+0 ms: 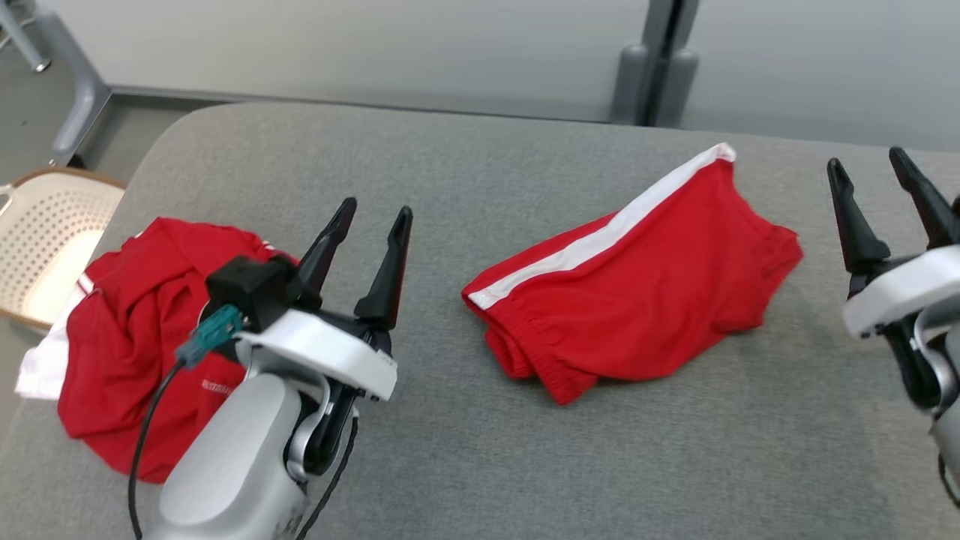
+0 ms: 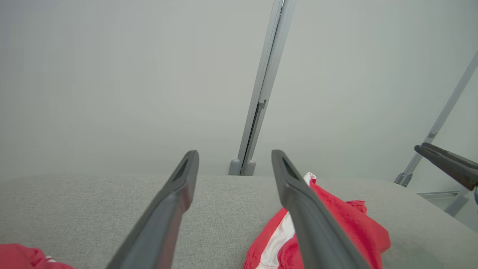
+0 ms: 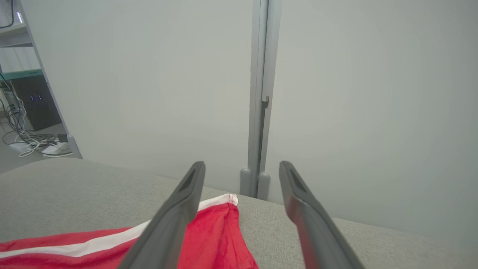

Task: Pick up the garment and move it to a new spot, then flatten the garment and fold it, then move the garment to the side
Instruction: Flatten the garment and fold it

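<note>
A red garment with a white side stripe (image 1: 637,285) lies folded on the grey padded table (image 1: 480,165), right of centre. It also shows in the left wrist view (image 2: 347,224) and the right wrist view (image 3: 216,239). A second red garment (image 1: 142,337) lies crumpled at the table's left end, partly under my left arm. My left gripper (image 1: 377,208) hovers open between the two, holding nothing (image 2: 235,153). My right gripper (image 1: 866,159) stands open to the right of the folded garment, also with nothing in it (image 3: 242,164).
A cream perforated basket (image 1: 45,240) stands off the table's left edge. A grey partition wall with a post (image 1: 660,67) runs behind the far edge. Cables and boxes (image 3: 37,145) lie on the floor beyond. Bare grey surface spans the front and middle of the table.
</note>
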`<state>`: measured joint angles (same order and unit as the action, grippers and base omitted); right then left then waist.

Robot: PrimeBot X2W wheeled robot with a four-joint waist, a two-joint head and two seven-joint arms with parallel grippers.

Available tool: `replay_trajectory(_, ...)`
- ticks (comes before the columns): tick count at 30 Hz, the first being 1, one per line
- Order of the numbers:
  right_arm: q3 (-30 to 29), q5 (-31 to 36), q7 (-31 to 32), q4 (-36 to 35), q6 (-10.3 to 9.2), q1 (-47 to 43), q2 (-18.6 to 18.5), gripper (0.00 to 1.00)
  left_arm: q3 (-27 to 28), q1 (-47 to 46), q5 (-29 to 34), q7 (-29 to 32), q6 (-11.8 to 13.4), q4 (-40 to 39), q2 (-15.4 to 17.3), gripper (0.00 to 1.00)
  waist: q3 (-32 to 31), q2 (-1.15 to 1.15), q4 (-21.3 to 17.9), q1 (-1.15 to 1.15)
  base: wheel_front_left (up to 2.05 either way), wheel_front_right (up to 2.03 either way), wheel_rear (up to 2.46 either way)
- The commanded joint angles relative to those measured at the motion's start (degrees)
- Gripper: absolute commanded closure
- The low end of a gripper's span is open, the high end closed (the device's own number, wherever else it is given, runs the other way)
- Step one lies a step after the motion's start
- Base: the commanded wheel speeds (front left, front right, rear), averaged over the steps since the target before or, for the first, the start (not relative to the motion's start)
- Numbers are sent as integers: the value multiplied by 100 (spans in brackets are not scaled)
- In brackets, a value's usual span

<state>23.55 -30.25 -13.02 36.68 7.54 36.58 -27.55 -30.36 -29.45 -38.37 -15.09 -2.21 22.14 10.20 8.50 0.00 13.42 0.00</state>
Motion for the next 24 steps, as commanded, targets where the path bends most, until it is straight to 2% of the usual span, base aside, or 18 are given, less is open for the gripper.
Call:
replay_trajectory(1,-78,24,-95,-88,-10,-176,64,0,148,154,121,-10,-27,-85,4,0,-203,0,-209,0,0,0,0)
replay_trajectory(8,-861,522,-219,-1007,-6,-1296,487,0,1045,1042,798,-9,-146,-546,-324,0,-389,0,-472,0,0,0,0)
replay_trajectory(14,-1511,1107,-214,-1836,-5,-2286,1132,0,1572,1664,1277,-10,-311,-783,-570,0,-460,0,-623,0,0,0,0)
replay_trajectory(19,-1764,1386,-214,-2057,-5,-2756,1503,0,1876,2087,1539,-10,-419,-919,-678,0,-500,0,-693,0,0,0,0)
replay_trajectory(24,-1853,1483,-214,-2040,-5,-2935,1631,0,1920,2230,1600,-10,-480,-915,-719,0,-507,0,-682,0,0,0,0)
